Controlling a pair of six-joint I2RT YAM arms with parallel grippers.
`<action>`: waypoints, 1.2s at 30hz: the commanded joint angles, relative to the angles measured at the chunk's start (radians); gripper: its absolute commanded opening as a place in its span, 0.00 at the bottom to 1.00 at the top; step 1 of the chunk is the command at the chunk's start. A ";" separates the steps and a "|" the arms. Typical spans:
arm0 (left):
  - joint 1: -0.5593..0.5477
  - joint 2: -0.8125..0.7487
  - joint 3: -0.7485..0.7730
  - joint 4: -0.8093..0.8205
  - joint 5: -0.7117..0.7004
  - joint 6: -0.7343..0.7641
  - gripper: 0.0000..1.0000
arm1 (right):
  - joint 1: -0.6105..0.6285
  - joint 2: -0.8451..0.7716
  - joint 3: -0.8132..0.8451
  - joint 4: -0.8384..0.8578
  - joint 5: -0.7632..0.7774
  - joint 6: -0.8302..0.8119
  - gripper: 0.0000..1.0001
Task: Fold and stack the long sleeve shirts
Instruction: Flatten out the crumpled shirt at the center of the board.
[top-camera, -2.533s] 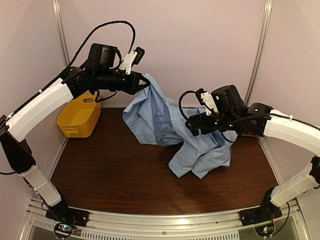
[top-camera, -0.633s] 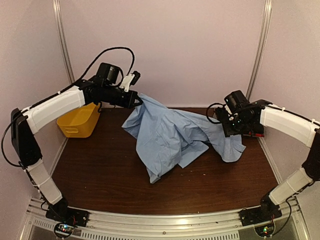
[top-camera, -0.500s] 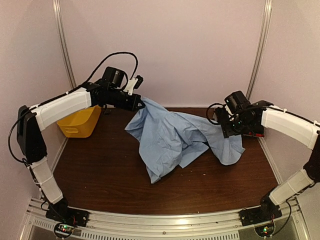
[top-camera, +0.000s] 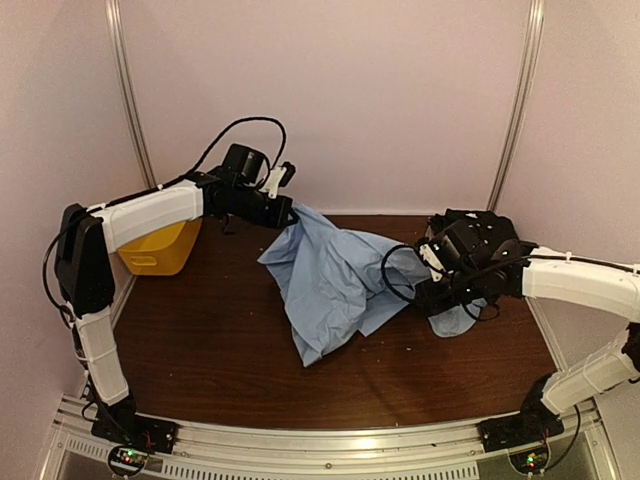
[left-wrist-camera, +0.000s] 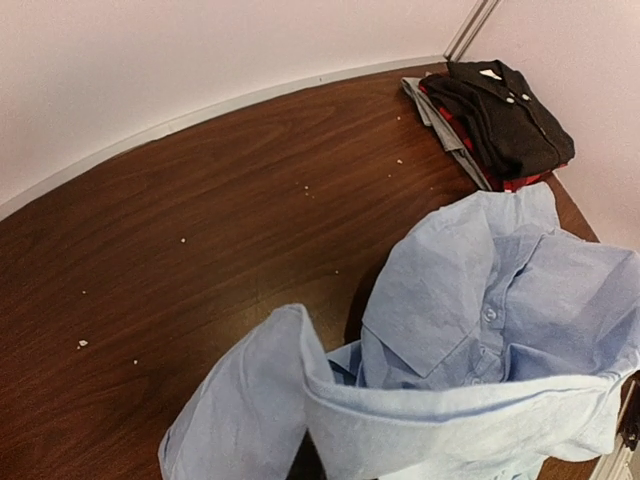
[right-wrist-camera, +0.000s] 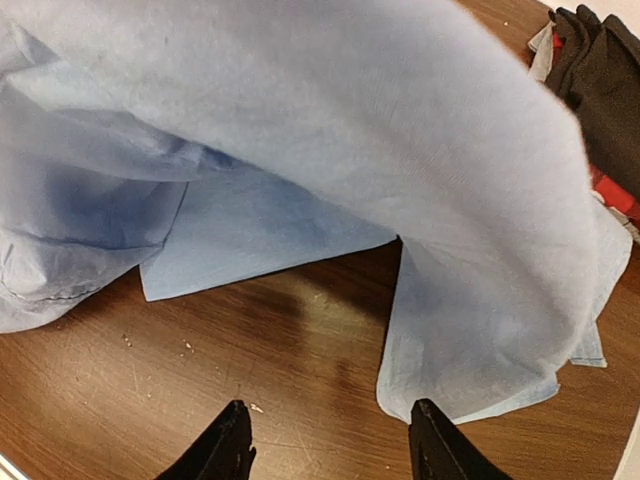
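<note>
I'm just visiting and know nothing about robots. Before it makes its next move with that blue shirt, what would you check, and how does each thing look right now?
1. Left gripper grips the light blue cloth long sleeve shirt: ok, shut on its raised edge.
2. Right gripper free for a new grasp: ok, fingers apart, nothing between them.
3. Shirt spread flat on the brown wooden table: not ok, bunched and partly lifted.
4. Folded black shirt on its pile clear of the blue cloth: cannot tell, they overlap in the left wrist view.

Light blue shirt (top-camera: 325, 270) matt woven cloth, creased; table (top-camera: 200, 330) glossy dark wood grain (speckled with crumbs); basket (top-camera: 160, 252) smooth yellow plastic.
</note>
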 joint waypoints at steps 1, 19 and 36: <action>0.015 -0.012 0.045 0.050 0.010 -0.013 0.00 | -0.022 0.050 -0.055 0.122 -0.031 0.031 0.57; 0.031 -0.086 -0.160 0.126 -0.051 -0.023 0.00 | -0.383 0.441 0.290 0.199 0.046 -0.053 0.68; 0.049 -0.027 -0.126 0.136 -0.025 -0.022 0.00 | -0.334 0.301 0.116 0.266 0.011 -0.124 0.76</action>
